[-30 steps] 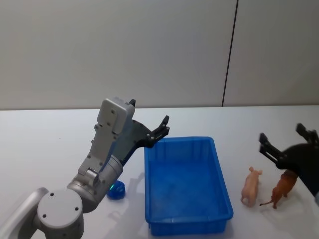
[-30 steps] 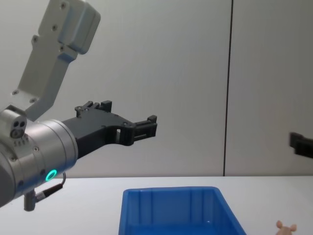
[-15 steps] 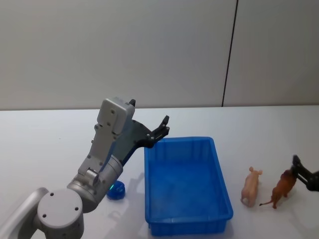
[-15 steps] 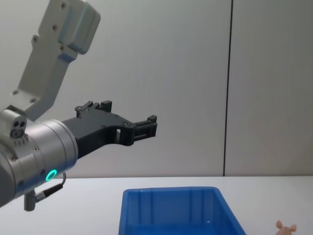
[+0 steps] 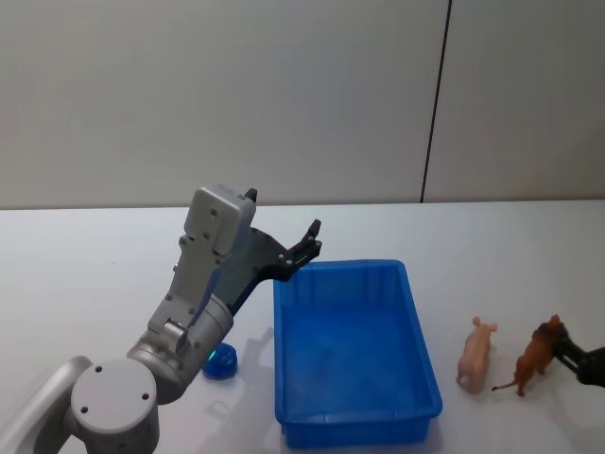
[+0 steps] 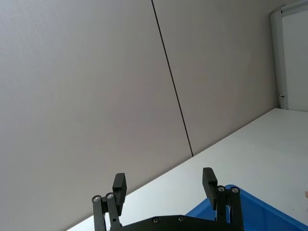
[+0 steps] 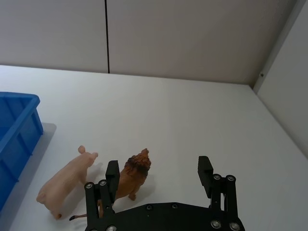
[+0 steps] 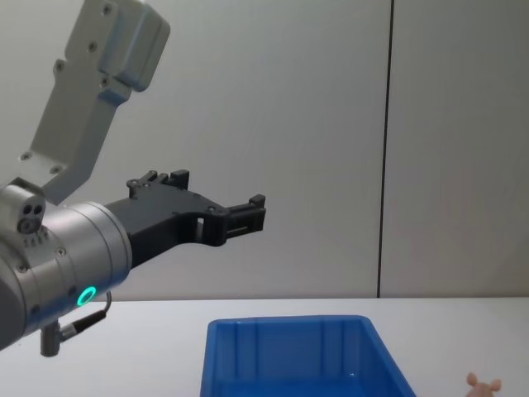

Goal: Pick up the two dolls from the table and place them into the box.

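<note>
The box (image 5: 342, 266) stands on the tabletop (image 5: 95, 274). The pig doll (image 5: 475, 354) stands right of the box, near its right wall but apart from it. The lion doll (image 5: 537, 355) stands just beside the pig doll, on the side away from the box. The right gripper (image 7: 159, 172) sits low at the lion doll, and one of its fingers (image 7: 112, 174) is alongside it; contact cannot be confirmed. The left gripper (image 5: 307, 244) hangs above the box's far left corner.

Aloft, the left gripper (image 6: 164, 182), fingers apart; low, the right gripper (image 7: 159, 173), fingers apart
</note>
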Controlling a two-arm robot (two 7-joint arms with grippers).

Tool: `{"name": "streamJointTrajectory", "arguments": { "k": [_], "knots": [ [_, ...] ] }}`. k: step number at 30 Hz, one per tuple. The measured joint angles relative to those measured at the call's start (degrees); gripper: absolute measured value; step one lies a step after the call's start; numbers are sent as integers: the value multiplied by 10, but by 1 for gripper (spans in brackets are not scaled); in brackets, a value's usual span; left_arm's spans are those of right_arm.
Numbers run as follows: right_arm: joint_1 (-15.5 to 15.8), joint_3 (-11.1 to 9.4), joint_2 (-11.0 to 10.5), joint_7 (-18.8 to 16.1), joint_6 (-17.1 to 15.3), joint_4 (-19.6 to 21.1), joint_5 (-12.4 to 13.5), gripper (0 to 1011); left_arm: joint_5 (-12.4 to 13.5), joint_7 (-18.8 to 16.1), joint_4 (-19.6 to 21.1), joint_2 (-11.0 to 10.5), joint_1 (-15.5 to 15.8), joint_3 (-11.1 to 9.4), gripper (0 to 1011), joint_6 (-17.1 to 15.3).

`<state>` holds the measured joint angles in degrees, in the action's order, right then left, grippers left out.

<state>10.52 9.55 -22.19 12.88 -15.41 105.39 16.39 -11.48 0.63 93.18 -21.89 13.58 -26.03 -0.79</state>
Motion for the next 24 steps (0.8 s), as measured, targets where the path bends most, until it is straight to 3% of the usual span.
{"name": "streamJointTrajectory", "arguments": {
  "k": [11,24],
  "knots": [
    [-35,15,43,3,-39,-40,-6,1001,0,0,0,0,0,0,1001,0],
    [-66,20,91,59,-67,-83,8,1001,0,0,0,0,0,0,1001,0]
  ]
}}
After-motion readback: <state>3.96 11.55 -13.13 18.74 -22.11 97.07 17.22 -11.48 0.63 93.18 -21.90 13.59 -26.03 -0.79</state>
